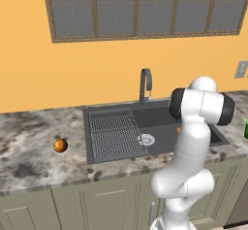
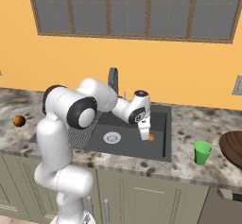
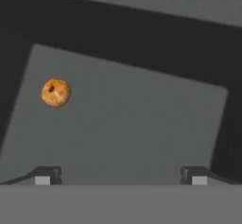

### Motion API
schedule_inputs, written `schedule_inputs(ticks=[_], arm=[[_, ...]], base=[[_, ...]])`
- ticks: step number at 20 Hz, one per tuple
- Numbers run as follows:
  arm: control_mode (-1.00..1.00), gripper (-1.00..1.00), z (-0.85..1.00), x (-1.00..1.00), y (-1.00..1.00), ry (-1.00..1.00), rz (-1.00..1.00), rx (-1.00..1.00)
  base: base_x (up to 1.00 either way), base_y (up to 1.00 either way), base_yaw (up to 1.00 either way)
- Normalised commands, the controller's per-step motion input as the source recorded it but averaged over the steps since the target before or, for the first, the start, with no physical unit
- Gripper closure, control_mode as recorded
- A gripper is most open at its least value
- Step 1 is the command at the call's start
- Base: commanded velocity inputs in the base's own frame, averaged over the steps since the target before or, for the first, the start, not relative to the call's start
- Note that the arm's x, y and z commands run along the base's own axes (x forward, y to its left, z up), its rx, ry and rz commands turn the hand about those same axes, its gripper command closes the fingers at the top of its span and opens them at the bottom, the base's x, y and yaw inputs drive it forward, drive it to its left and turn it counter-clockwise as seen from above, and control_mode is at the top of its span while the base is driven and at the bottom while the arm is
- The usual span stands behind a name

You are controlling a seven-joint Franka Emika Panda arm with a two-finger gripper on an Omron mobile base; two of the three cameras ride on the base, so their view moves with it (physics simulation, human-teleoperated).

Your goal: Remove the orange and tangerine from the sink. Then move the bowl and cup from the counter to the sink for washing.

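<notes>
Your end effector (image 2: 145, 135) hangs spread wide and empty over the sink (image 2: 158, 147). One small round fruit (image 3: 56, 92) sits just beside it, orange and mottled. Pinch its middle so it won't roll.

Marbled counter (image 1: 29, 151), window (image 1: 145, 8), cabinets (image 1: 97, 202)

My marbled counter (image 2: 198, 124) carries one orange fruit (image 1: 60, 145), the green cup (image 2: 203, 152) and the brown bowl (image 2: 234, 146).
</notes>
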Motion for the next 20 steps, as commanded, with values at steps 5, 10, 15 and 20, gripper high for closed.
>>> schedule_inputs(ticks=[5,10,15,20], arm=[[-1.0,-1.0,-0.12,0.23,-0.15,0.01,0.0,0.13],[-1.0,-1.0,-0.12,0.23,-0.12,0.0,0.0,0.03],[-1.0,-1.0,-0.13,0.26,-0.05,0.0,-0.01,0.0],[-1.0,-1.0,-0.14,0.29,0.0,0.0,-0.03,0.0]], base=[[0.0,0.0,0.0],[0.0,0.0,0.0],[0.0,0.0,0.0],[0.0,0.0,0.0]])
